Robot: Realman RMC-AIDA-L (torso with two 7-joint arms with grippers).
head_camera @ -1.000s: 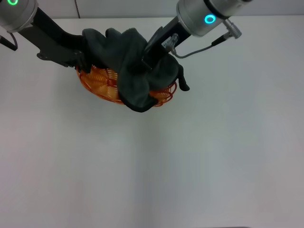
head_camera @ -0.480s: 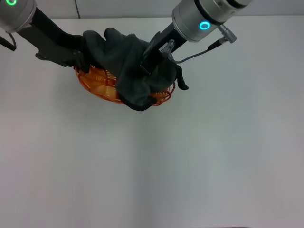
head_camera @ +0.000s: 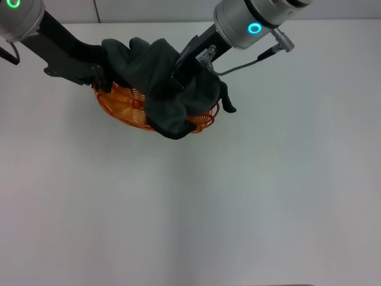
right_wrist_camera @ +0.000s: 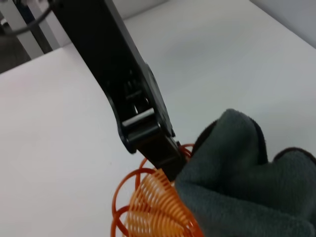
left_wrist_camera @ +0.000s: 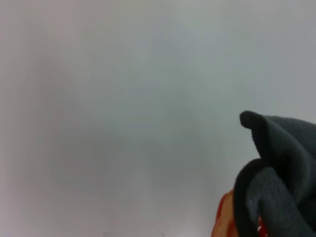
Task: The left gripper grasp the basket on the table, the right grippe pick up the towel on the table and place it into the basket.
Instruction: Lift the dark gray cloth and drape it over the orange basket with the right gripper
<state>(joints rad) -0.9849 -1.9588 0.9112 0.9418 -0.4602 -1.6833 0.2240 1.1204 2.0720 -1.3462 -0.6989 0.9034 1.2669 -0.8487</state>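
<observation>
Head cam: I've got the dark grey soft towel (head_camera: 169, 83) heaped over the small orange wire basket (head_camera: 122, 104) at the far side of the plain white table (head_camera: 190, 202). Black left gripper (head_camera: 102, 77) sits at the basket's rim, slim black right gripper (head_camera: 178, 78) is buried in the cloth; can't tell either's fingers. Left wrist: towel fold (left_wrist_camera: 281, 173), an orange sliver. Right wrist: the left gripper (right_wrist_camera: 165, 160) meets the basket (right_wrist_camera: 153, 207) rim, right beside the towel (right_wrist_camera: 237, 182).

The orange wire basket (head_camera: 122, 106) was held above the white table (head_camera: 250, 196) near its far edge. The dark grey towel (head_camera: 169, 89) lay heaped over it, covering most of its right side, one black-edged fold spilling past the front rim.
</observation>
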